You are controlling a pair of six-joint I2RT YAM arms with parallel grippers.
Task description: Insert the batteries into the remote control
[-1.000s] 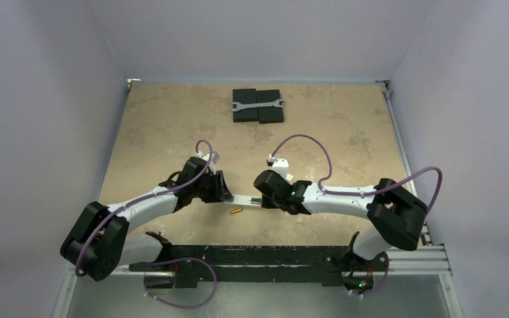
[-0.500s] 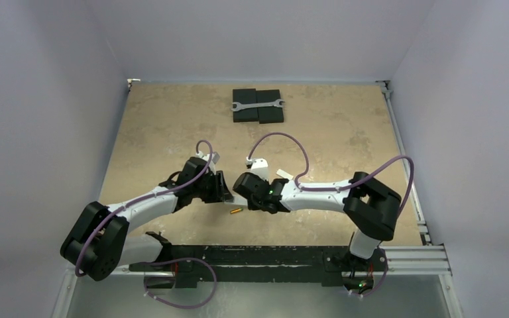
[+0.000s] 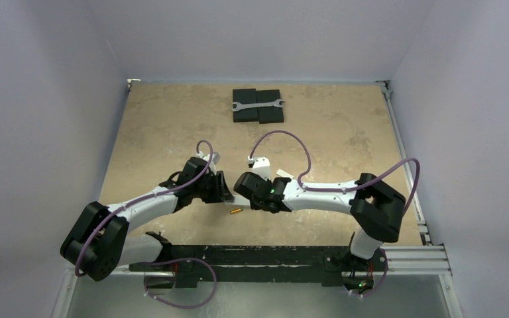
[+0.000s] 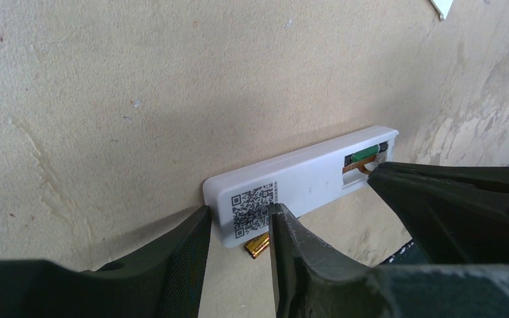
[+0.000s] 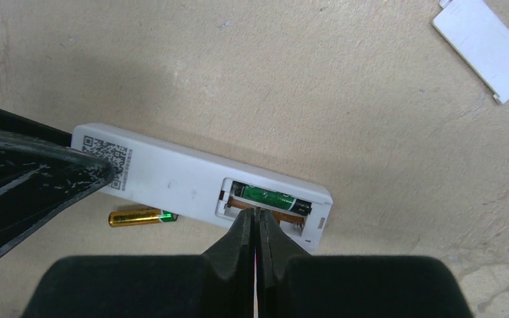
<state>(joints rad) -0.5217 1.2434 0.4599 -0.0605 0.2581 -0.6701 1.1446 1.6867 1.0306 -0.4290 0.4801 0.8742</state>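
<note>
The white remote control lies back up on the table, its battery compartment open. A dark green battery sits in the far slot; the near slot shows bare copper. The gold battery lies loose on the table against the remote's near side, also visible from above. My left gripper is shut on the remote's end with the QR code. My right gripper is shut with nothing in it, and its tips are at the edge of the near slot. From above, the two grippers hide most of the remote.
A small flat white cover piece lies on the table beyond the remote, also seen in the top view. A metal wrench rests on black blocks at the far edge of the table.
The right arm has swung left along the remote, bringing its shut gripper over the battery compartment; it is still moving. The left arm and gold battery stay put.
</note>
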